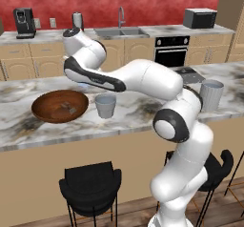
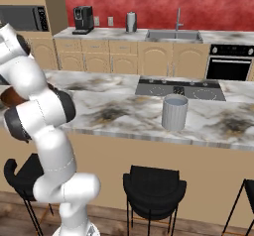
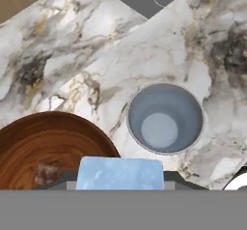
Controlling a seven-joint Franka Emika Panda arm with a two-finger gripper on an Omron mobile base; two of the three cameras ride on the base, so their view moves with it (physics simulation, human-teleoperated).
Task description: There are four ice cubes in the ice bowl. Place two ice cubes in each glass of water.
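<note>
My gripper (image 3: 120, 178) is shut on a pale blue ice cube (image 3: 119, 170), held above the marble counter between the ice bowl and the shorter glass of water. The dark wooden ice bowl (image 3: 43, 137) lies to the left in the hand view. The shorter glass (image 3: 165, 119) stands just ahead and to the right, seen from above. In the left base view the bowl (image 1: 47, 102) holds faint translucent cubes (image 1: 68, 108), and the short glass (image 1: 105, 105) stands to its right. The taller glass (image 1: 211, 95) (image 2: 174, 112) stands far to the right. My arm hides the hand there.
A black cooktop (image 2: 178, 88) is set into the counter behind the taller glass. Black stools (image 1: 90, 185) stand under the counter's front edge. Sink, oven and coffee machine line the back wall.
</note>
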